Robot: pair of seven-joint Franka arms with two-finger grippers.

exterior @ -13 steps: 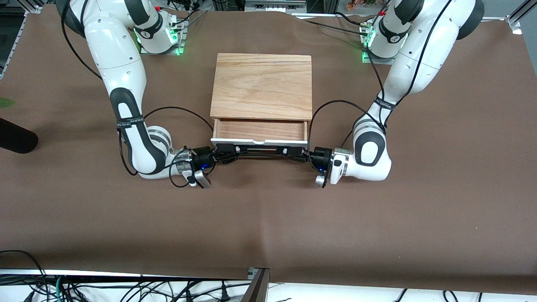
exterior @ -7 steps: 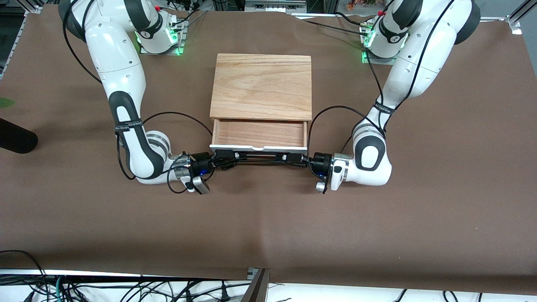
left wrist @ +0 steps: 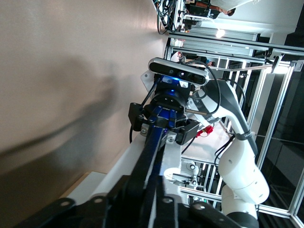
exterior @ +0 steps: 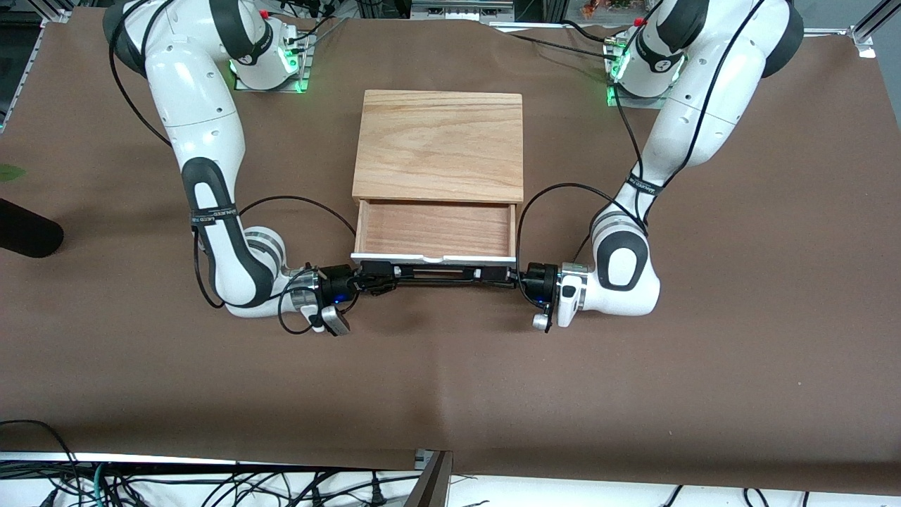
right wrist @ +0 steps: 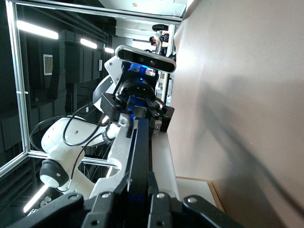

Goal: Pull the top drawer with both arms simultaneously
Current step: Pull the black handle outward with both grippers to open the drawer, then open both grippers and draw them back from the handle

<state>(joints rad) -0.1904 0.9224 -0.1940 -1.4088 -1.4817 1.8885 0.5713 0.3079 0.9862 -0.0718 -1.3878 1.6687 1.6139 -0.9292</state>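
The top drawer (exterior: 435, 229) stands partly out of the cabinet, its reddish-brown inside showing, its white front panel (exterior: 394, 258) toward the front camera. Its long black bar handle (exterior: 436, 273) runs along the panel. My right gripper (exterior: 376, 273) is shut on the handle's end toward the right arm. My left gripper (exterior: 496, 274) is opening on the other end. In the left wrist view my left gripper (left wrist: 152, 204) is opening on the handle (left wrist: 154, 152), with the right gripper (left wrist: 164, 123) farther along. In the right wrist view my right gripper (right wrist: 140, 199) clamps the handle (right wrist: 140, 152).
The light wood-grain cabinet top (exterior: 440, 144) lies between the two arm bases. A black object (exterior: 24, 236) sits at the right arm's end of the brown table. Cables (exterior: 211, 486) lie along the table's edge nearest the front camera.
The drawer has slid farther out of the cabinet toward the front camera. Both grippers moved with the handle and the left one has begun to open.
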